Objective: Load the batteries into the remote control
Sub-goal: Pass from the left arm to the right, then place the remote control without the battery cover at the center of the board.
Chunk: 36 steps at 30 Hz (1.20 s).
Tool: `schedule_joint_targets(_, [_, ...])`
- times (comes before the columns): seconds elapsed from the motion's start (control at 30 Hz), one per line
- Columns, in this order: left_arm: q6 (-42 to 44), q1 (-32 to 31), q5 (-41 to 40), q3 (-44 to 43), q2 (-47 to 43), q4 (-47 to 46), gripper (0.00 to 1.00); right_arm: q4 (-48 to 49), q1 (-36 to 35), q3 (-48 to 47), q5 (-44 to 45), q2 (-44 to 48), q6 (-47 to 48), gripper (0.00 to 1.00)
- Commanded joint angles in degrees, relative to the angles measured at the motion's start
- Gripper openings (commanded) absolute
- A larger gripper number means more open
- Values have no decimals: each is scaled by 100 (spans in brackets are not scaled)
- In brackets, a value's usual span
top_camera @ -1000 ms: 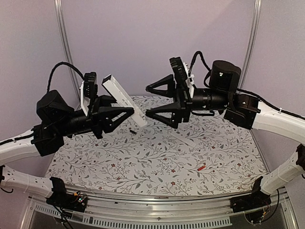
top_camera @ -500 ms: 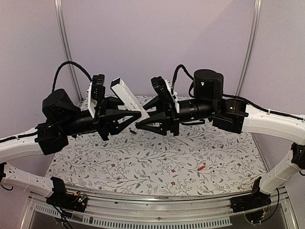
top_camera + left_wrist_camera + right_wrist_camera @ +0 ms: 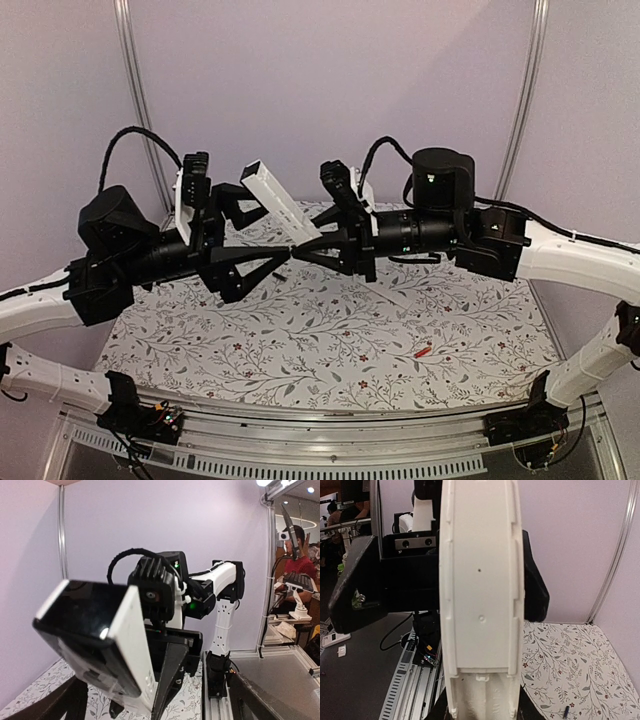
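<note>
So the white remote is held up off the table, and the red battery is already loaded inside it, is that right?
Not quite. The remote control is held up off the table, but the red-orange battery is not inside it. It lies loose on the floral cover toward the right side, as the top external view shows.

Soft, even light is filling the top view, and only faint shadows are falling on the flowered cloth [image 3: 330, 340]. In the left wrist view a ceiling lamp [image 3: 310, 489] is glaring at 1 o'clock, and a small glint is shining on the remote control [image 3: 100, 640]. In the right wrist view the remote control [image 3: 480, 605] is looming close, bright and slightly soft, while the pole [image 3: 620, 555] at 3 o'clock is bowing from lens distortion.
</note>
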State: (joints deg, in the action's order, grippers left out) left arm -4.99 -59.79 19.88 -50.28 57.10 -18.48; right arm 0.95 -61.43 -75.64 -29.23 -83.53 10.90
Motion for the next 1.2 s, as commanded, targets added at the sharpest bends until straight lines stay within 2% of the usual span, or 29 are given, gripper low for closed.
schedule_joint_targets(0.0, [41, -60, -933, 27, -473, 377, 100, -577, 17, 192, 1320, 295, 272, 0])
schedule_joint_targets(0.2, [-217, 6, -2980, -97, -1015, 1632, 100, -1861, 17, 446, 3141, -29, 592, 0])
schedule_joint_targets(0.33, [-475, 43, -3660, 89, -1476, 2053, 100, -2487, 17, 686, 3030, -621, 763, 0])
schedule_joint_targets(0.47, [-480, 59, -3790, 321, -1867, 2008, 100, -2742, 17, 771, 2440, -1252, 1058, 7])
schedule_joint_targets(0.63, [-393, 71, -3875, 343, -1936, 2078, 100, -2920, 17, 784, 1869, -1864, 1701, 9])
schedule_joint_targets(0.8, [-333, 70, -3808, 367, -1838, 2093, 100, -3142, 17, 673, 1820, -2379, 2251, 10])
schedule_joint_targets(1.0, [-269, 87, -3795, 387, -1814, 2059, 100, -3338, 16, 507, 1887, -2852, 2449, 13])
schedule_joint_targets(1.17, [-233, 105, -3781, 370, -1799, 2076, 100, -3400, 17, 439, 1842, -2912, 2433, 30])
